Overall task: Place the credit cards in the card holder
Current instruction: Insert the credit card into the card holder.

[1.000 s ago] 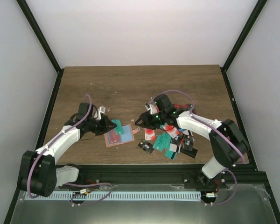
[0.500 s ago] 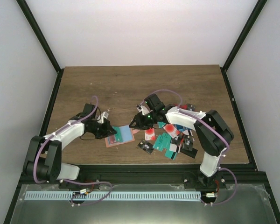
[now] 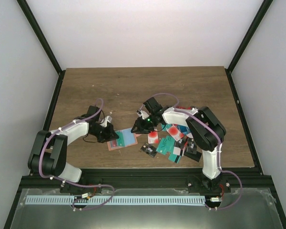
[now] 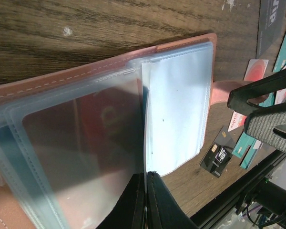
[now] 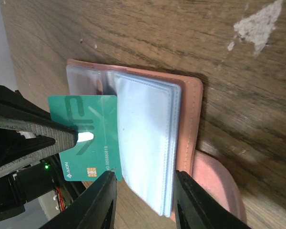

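The salmon card holder [image 3: 128, 139] lies open between the arms, its clear pockets [image 5: 145, 143] fanned out. My left gripper [image 3: 113, 135] is shut on a teal credit card [image 5: 88, 136], which it holds tilted over the pockets with its long edge against the pocket stack. In the left wrist view the jaws [image 4: 146, 179] pinch that card edge-on. My right gripper [image 5: 145, 202] is open, its fingers either side of the near end of the pocket stack. The other credit cards [image 3: 174, 143] lie in a loose heap to the right.
The holder's pink strap tab [image 5: 219, 188] sticks out beside my right gripper. A black card [image 4: 218, 156] and a red card [image 4: 255, 70] lie on the wood near the holder. The black frame rail [image 3: 143, 174] runs along the table's front edge.
The left gripper has lowered the teal card onto the open holder. The right gripper has moved down and slightly left to the holder's right side, and its jaws have narrowed.
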`<state>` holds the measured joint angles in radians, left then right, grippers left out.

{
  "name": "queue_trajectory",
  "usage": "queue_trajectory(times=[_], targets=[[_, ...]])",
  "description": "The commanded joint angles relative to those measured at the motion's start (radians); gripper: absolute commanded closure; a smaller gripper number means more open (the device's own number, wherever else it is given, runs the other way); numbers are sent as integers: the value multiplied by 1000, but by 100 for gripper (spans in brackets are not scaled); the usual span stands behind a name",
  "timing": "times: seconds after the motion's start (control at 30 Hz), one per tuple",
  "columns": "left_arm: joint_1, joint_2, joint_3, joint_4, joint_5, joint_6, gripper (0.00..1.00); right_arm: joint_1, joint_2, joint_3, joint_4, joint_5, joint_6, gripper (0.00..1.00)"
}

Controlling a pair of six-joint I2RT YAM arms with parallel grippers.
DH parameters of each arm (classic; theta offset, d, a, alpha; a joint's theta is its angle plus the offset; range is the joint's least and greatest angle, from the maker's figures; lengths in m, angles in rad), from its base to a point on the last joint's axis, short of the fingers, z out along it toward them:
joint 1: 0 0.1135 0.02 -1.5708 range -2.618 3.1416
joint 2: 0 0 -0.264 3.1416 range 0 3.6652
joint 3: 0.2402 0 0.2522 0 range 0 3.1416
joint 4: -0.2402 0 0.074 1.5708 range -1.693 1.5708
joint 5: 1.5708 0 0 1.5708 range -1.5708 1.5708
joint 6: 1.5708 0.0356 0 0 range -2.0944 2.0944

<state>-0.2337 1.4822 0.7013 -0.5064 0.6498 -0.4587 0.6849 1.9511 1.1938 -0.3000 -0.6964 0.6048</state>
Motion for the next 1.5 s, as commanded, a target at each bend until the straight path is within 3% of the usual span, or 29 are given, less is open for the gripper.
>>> queue_trajectory(times=[0.0, 0.27, 0.5, 0.97, 1.47], targets=[[11, 17, 28, -30, -29, 19, 96, 0, 26, 36, -20, 1, -22, 65], [15, 18, 57, -66, -45, 48, 96, -8, 57, 14, -16, 1, -28, 66], [14, 56, 58, -12, 31, 75, 96, -13, 82, 10, -12, -2, -42, 66], [18, 73, 73, -38, -12, 132, 96, -21, 100, -3, -4, 1, -44, 67], [34, 77, 35, 43, 65, 148, 96, -20, 115, -25, 18, -15, -37, 68]])
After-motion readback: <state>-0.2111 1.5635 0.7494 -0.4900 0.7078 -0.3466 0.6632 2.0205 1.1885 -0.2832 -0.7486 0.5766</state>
